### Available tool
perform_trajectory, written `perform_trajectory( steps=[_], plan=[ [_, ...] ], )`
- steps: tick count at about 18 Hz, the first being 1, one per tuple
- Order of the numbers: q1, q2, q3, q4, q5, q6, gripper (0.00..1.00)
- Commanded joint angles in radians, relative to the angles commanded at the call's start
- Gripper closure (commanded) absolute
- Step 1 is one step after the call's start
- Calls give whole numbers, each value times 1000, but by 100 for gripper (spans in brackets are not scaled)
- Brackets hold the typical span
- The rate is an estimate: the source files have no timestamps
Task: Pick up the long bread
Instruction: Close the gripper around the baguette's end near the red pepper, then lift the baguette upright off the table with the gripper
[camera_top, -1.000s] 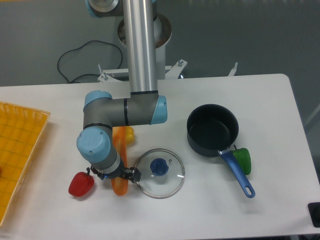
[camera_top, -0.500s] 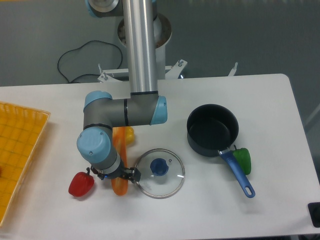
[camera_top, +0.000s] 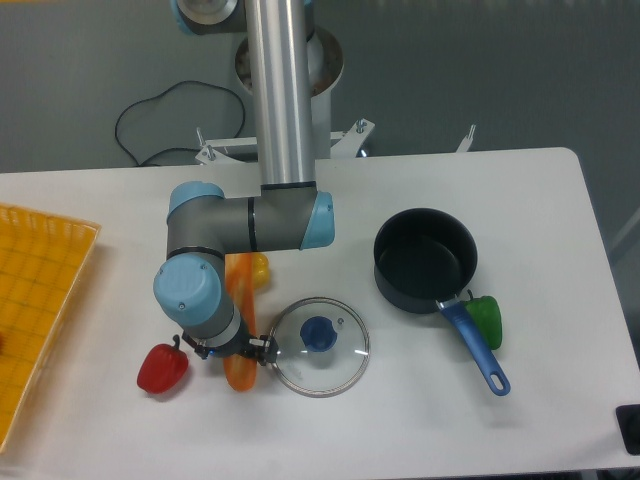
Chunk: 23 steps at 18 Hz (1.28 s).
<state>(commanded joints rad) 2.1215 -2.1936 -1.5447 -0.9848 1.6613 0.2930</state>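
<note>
The long bread (camera_top: 239, 300) is a slim orange-golden baguette lying upright in the picture on the white table, from near the yellow item down to about the glass lid's left edge. My gripper (camera_top: 236, 349) is right over its lower half, with dark fingers showing on both sides of the bread. The wrist hides most of the jaws, so I cannot tell whether they are closed on the bread. The bread's lower end (camera_top: 238, 378) shows below the gripper.
A red pepper (camera_top: 162, 368) lies just left of the gripper. A glass lid with a blue knob (camera_top: 320, 346) lies just right. A small yellow rounded item (camera_top: 259, 267) touches the bread's top. A dark pot with a blue handle (camera_top: 424, 259), a green pepper (camera_top: 486, 319) and a yellow basket (camera_top: 30, 300) stand farther off.
The dark fingers at the bread have drawn in slightly; the right one sits closer to the bread. The bread and arm have barely moved.
</note>
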Motion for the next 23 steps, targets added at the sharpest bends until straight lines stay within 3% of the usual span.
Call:
perform_trajectory(
  steps=[14,23],
  plan=[
    [0,8,12,-20,0,0,47],
    [9,41,17,-35,2,5,58]
  ],
)
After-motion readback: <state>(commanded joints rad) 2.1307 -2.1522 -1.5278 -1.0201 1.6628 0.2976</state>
